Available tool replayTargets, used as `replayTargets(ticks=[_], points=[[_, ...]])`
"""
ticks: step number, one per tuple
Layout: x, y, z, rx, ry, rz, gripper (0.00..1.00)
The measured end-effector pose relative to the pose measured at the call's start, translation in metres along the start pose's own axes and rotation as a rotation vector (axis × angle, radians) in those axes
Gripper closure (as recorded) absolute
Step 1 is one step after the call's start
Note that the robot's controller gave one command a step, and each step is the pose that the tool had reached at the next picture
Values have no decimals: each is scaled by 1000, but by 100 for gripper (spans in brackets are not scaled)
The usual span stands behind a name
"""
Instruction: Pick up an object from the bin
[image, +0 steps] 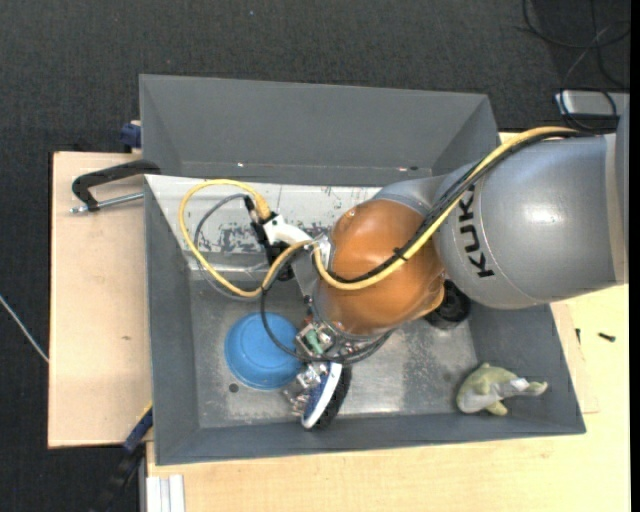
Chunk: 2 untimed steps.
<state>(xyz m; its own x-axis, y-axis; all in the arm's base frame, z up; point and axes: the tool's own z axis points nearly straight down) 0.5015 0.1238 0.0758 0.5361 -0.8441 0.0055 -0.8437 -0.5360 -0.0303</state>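
We see the silver arm (540, 225) reaching in from the right, its broad rounded link marked with black KUKA lettering (470, 240) running up its side; the link bends down toward the lower left and ends at the wrist in a glossy orange cover (385, 265); a yellow cable (184, 222) follows the arm's upper edge, crosses the cover and swings out in a wide loop to the left, meeting a white connector (285, 232); a thin black cable (263, 310) loops beside it; small green and metal hardware (318, 340) shows under the cover's lower-left edge.
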Motion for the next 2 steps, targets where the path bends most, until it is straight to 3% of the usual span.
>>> replayTargets(ticks=[1, 2], points=[[1, 0, -1, 0, 2, 5, 100], [2, -7, -126, -19, -5, 10, 100]])
